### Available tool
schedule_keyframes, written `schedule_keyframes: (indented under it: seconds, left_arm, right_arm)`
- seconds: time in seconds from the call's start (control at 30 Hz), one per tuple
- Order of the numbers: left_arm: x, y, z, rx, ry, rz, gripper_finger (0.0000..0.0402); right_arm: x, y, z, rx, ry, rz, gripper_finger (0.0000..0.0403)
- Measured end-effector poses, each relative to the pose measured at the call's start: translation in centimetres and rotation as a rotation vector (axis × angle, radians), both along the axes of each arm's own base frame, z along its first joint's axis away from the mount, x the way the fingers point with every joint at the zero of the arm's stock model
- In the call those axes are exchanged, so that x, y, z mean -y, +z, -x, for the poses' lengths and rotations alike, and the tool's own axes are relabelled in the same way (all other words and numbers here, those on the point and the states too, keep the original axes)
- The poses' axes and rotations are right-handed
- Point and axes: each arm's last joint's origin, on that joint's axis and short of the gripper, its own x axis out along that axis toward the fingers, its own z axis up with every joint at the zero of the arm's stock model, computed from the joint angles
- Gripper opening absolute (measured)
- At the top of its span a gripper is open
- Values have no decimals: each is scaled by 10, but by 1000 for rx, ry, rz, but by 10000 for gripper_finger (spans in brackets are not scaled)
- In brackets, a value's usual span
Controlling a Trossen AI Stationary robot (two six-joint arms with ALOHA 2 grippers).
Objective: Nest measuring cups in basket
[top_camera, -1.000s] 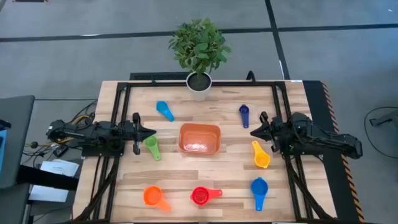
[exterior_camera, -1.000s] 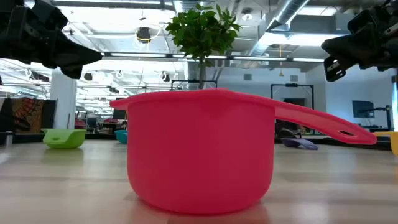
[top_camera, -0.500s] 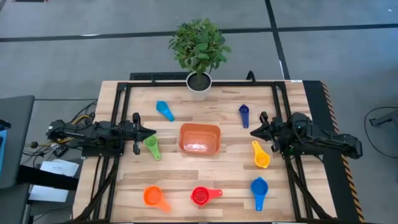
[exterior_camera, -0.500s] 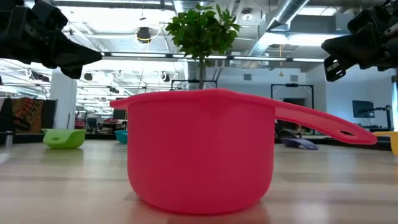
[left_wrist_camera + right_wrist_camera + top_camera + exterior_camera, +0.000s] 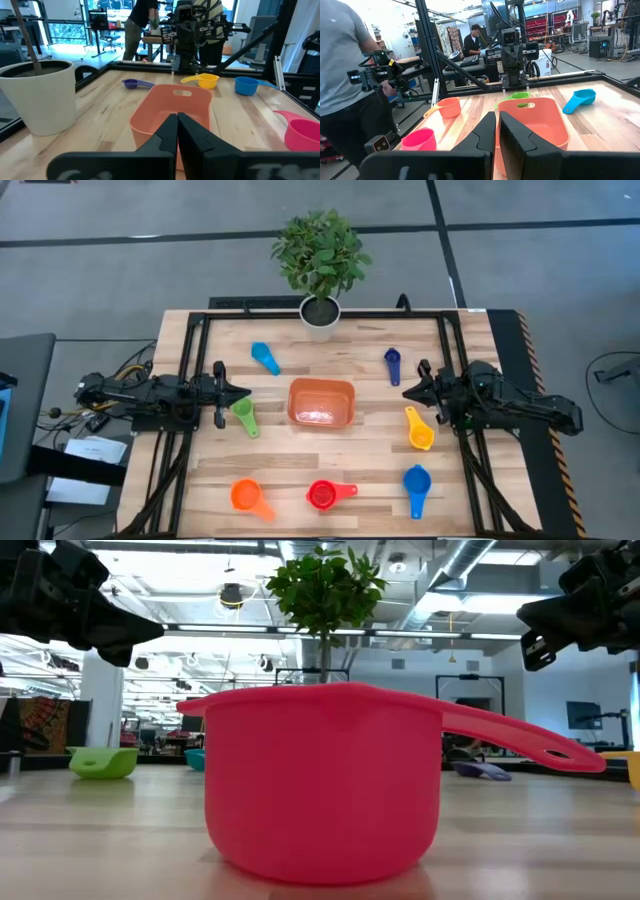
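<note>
The orange basket (image 5: 321, 402) stands at the table's middle, with nothing in it that shows. Several measuring cups lie around it on their bases: light blue (image 5: 265, 358), navy (image 5: 392, 364), green (image 5: 244, 416), yellow (image 5: 419, 429), orange (image 5: 248, 497), red (image 5: 328, 494) and blue (image 5: 416, 485). My left gripper (image 5: 245, 393) is shut and empty, above the table left of the basket, just beyond the green cup. My right gripper (image 5: 405, 392) is slightly open and empty, right of the basket, between the navy and yellow cups. Both point at the basket (image 5: 172, 107) (image 5: 532, 120).
A white pot (image 5: 320, 315) with a green plant stands at the table's far edge behind the basket. A black frame (image 5: 450, 350) runs around the table. The red cup (image 5: 320, 780) fills the low view. A person (image 5: 340, 75) stands beyond the table's left side.
</note>
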Motion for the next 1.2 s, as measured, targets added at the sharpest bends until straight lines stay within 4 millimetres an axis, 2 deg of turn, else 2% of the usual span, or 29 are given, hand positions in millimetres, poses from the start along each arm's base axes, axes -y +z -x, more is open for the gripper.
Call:
schedule_keyframes:
  seconds: [0.53,0.73,0.83,0.93,1.13,1.2]
  left_arm:
    - [0,0,0,0,5,-5,0]
    - [-5,1,1,-5,162,-46,0]
    - [-5,2,1,28,167,51,0]
    - [-5,5,2,89,170,179,0]
    - [-9,7,4,249,259,568,0]
    - [-9,8,4,280,263,637,0]
  right_arm:
    - [0,0,0,0,0,0,49]
    - [0,0,0,0,0,0,49]
    - [0,0,0,3,-6,22,49]
    - [3,0,0,13,-70,123,49]
    - [5,0,0,14,-95,150,49]
    - [5,0,0,17,-95,151,49]
